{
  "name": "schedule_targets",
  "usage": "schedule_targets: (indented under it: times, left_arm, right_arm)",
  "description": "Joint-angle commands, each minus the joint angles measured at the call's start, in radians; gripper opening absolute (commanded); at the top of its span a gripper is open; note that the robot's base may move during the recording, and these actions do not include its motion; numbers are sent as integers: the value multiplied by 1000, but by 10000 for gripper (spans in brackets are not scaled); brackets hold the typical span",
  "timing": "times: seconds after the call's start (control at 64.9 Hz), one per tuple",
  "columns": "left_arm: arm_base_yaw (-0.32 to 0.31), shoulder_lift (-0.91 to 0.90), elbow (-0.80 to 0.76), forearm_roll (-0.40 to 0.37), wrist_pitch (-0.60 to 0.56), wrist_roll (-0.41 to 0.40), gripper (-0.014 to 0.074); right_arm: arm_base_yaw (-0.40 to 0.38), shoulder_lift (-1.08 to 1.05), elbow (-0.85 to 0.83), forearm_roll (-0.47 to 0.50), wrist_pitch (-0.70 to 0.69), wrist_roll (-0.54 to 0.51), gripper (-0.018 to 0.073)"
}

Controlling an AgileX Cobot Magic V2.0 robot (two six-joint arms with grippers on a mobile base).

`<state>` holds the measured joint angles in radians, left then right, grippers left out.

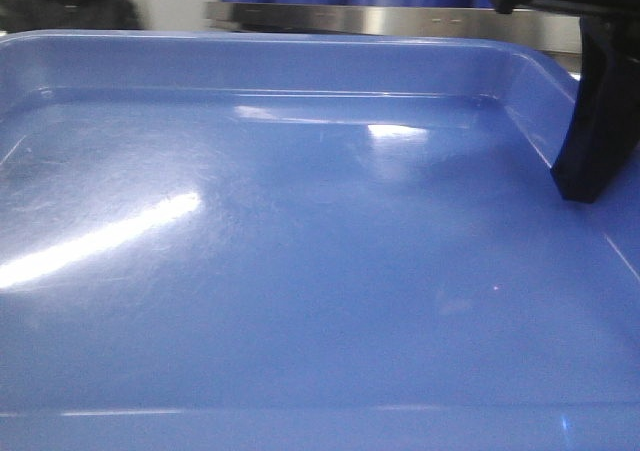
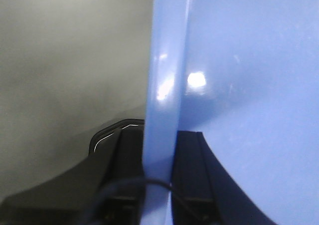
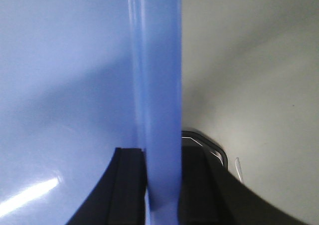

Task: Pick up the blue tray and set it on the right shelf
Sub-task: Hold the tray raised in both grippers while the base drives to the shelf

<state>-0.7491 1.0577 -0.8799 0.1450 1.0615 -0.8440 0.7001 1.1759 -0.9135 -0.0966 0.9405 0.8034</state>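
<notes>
Blue tray (image 1: 300,291), right shelf (image 1: 400,19) beyond

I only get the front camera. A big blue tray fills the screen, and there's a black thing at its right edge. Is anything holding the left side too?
Observer: Yes. The left wrist camera shows the left gripper with one black finger on each side of the rim of the blue tray, clamped on it.
Operator: And the black thing on my right?
Observer: That is the right gripper. Its own wrist camera shows the tray's rim pinched between two black fingers in the same way.
Operator: What's beyond the tray's edges?
Observer: Both wrist cameras show only a blurred grey surface beside the rim. I cannot tell what it is.
</notes>
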Motion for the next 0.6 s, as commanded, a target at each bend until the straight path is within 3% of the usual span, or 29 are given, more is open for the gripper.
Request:
schedule_targets:
  times: [0.0, 0.586]
  left_arm:
    - [-5, -18, -23, 28, -17, -33, -10]
    - [-5, -18, -23, 28, -17, -33, -10]
  right_arm:
    - [-1, -24, -28, -22, -13, 2, 57]
    - [-1, -24, -28, -22, -13, 2, 57]
